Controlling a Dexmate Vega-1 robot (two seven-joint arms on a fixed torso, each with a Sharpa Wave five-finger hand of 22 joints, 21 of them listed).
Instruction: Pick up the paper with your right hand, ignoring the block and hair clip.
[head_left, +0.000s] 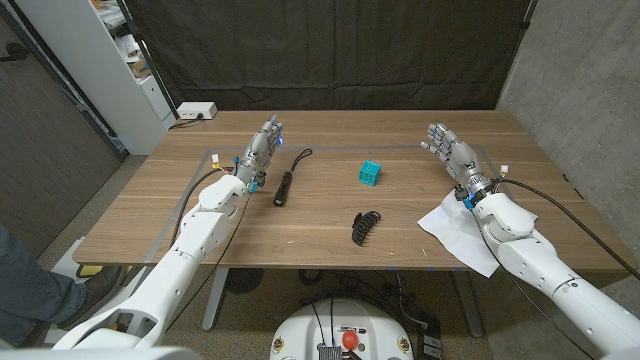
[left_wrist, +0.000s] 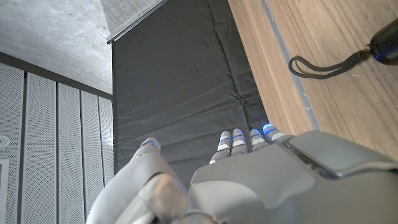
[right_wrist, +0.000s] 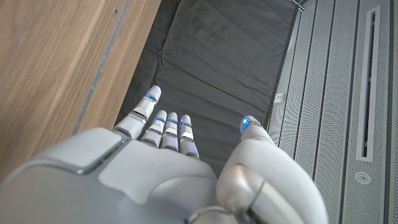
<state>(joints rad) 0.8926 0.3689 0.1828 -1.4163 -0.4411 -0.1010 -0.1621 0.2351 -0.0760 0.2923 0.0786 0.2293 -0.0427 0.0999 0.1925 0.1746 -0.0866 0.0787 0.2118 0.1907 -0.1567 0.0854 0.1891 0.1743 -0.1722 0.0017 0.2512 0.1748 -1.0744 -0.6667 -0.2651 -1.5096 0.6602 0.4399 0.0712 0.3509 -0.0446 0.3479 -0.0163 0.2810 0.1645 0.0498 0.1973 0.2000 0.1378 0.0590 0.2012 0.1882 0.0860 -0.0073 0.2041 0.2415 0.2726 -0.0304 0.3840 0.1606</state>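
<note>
- Dark curtain hangs behind the wooden table (head_left: 300, 215) in the head view; a white shelf unit (head_left: 95, 60) stands at the far left and a white power strip (head_left: 196, 111) sits at the table's far left corner.
- Head view, left side: the left robot hand (head_left: 262, 145) stands over the table with fingers extended and apart, holding nothing. A black flashlight (head_left: 285, 187) with a looped cord lies just beside it, apart from the fingers.
- Head view, centre: a teal block (head_left: 371, 173) sits on the table, and a black hair clip (head_left: 366, 226) lies nearer the front edge, well apart from both hands.
- Head view, right side: the right robot hand (head_left: 452, 148) is raised with fingers spread, holding nothing. The white paper (head_left: 455, 228) lies flat near the front right edge, partly under the right forearm and apart from the fingers.
- Left wrist view: the left robot hand (left_wrist: 249, 174) shows its palm side, fingertips pointing toward the curtain. The flashlight's cord loop (left_wrist: 323, 65) lies on the wood nearby.
- Right wrist view: the right robot hand (right_wrist: 168, 168) shows its palm side, fingers straight and thumb set apart, with nothing in its hold; bare wood runs beside it.
</note>
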